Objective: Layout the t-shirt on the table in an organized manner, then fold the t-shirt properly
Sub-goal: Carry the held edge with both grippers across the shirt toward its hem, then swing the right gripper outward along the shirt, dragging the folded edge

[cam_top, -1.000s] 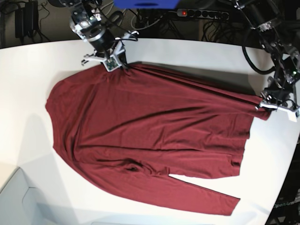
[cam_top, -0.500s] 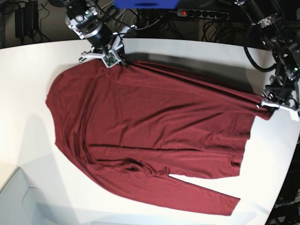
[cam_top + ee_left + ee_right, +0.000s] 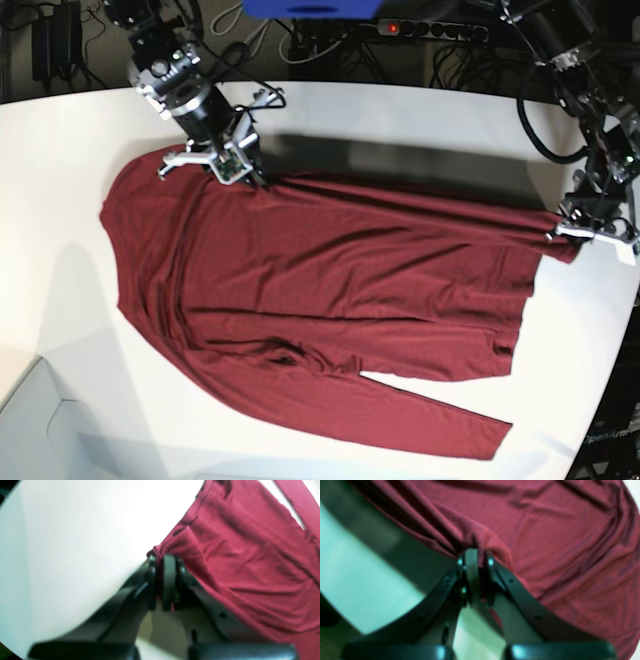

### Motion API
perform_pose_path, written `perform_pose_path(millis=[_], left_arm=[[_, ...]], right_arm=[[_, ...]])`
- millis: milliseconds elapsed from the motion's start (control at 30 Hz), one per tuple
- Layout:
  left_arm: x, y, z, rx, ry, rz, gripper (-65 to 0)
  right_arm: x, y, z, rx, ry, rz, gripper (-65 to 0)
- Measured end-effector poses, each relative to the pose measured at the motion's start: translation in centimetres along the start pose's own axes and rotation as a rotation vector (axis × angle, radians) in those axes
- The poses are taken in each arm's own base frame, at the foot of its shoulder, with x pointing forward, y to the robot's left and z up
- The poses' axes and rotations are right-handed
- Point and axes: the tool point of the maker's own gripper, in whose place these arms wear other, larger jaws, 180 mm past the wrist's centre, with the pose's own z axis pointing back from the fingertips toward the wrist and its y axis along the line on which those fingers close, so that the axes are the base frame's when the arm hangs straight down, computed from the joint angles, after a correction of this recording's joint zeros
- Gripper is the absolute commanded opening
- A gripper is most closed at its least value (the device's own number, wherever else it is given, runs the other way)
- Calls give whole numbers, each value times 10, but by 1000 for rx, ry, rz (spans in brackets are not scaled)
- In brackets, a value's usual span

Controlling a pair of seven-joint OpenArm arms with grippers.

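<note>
Moved: compared with the earlier base views, the right gripper (image 3: 243,165) had come down and toward the lower left of the frame, dragging the shirt's top edge lower and baring more white table (image 3: 420,115) above it.
Unchanged: the left gripper (image 3: 565,228) sat at about the same spot at the right edge.
Shirt place: the t-shirt (image 3: 320,290) lay spread across the table's middle, one sleeve trailing to the lower right.
Right jaws: pinched together on a gathered fold of fabric (image 3: 480,542).
Left jaws: pressed narrow on the cloth's corner (image 3: 160,552).
Handling: thin, limp and light by the look of it; it would likely wrinkle and slip under drag.
Hold: best taken at hems or shoulder seams, both edges kept taut.
</note>
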Motion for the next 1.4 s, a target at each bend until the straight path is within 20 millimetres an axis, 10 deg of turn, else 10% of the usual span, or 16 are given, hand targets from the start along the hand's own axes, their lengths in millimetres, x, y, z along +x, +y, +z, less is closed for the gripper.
perform_pose_path(millis=[500, 900, 1400], left_arm=[[26, -39, -27, -76, -6, -44, -646], [13, -20, -56, -41, 22, 12, -646], [12, -53, -80, -96, 17, -50, -646]], right_arm=[[7, -10, -30, 89, 57, 115, -650], [-4, -38, -50, 61, 97, 146, -650], [1, -67, -72, 22, 115, 166, -650]])
